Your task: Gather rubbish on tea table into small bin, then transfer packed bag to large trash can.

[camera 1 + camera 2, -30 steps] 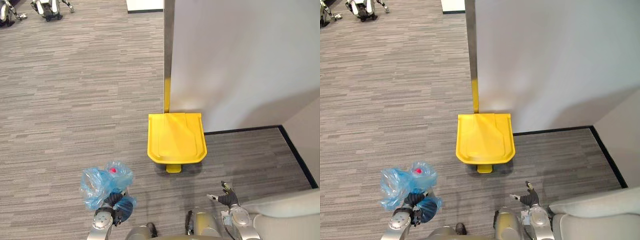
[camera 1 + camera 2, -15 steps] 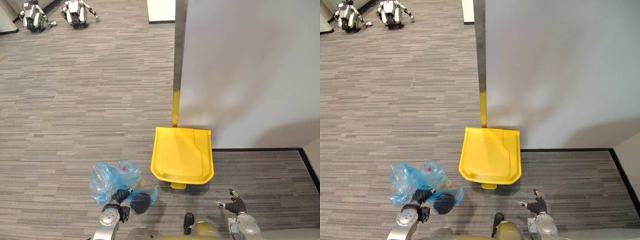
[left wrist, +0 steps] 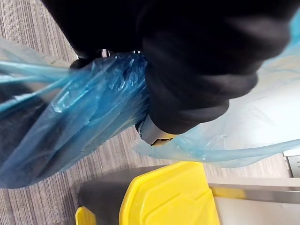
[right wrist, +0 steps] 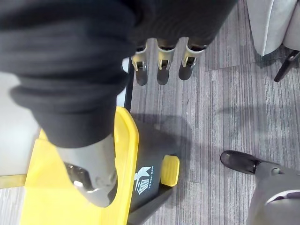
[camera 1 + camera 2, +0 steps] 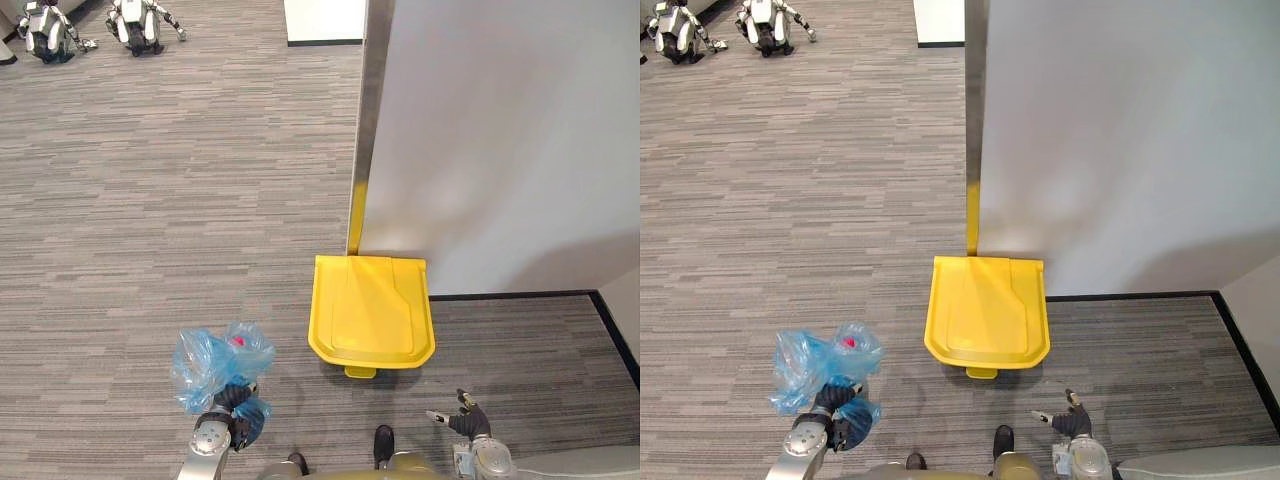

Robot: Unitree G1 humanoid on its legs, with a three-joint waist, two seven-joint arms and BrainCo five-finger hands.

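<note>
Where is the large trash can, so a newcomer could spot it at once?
Find the tall white partition wall on the grey striped carpet. At the foot of its metal corner post stands the large trash can, with a flat yellow lid and yellow pedal. Its neighbour, a crumpled plastic bag in the left hand, is blue.

Grey carpet (image 5: 150, 200) with fine crosswise streaks covered the floor from six o'clock up to twelve. A tall white wall panel (image 5: 500, 140) filled the one-to-three o'clock quarter, its near edge a silver metal strip (image 5: 372, 90) that turned yellow low down. Black skirting (image 5: 510, 295) ran along the panel's foot toward three o'clock, then bent down beside a second pale wall (image 5: 628, 300). A pale grey seat (image 5: 590, 465) edged in at five o'clock. The light was even, with a soft shadow low on the panel.
</note>
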